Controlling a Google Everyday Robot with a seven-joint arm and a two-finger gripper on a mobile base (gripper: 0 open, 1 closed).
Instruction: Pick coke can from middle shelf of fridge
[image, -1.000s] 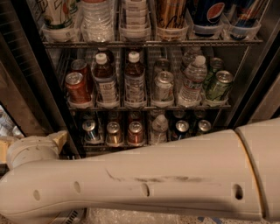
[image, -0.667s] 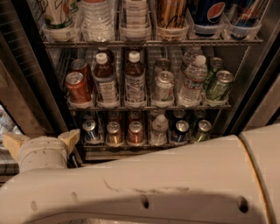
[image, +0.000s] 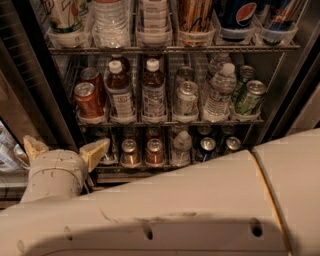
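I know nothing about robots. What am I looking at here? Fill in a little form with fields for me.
place: fridge, wire shelves stocked with drinks
target: coke can, upright, front left of the middle shelf
to its right: brown bottles, silver can, water bottle, green can
tool: tool at lower left of view, below the coke can, fingers open, holding nothing
arm: pale arm across the bottom of view
contact with can: none yet

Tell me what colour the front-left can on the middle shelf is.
Red, silver-topped coke can, camera view; claw open at lower left.
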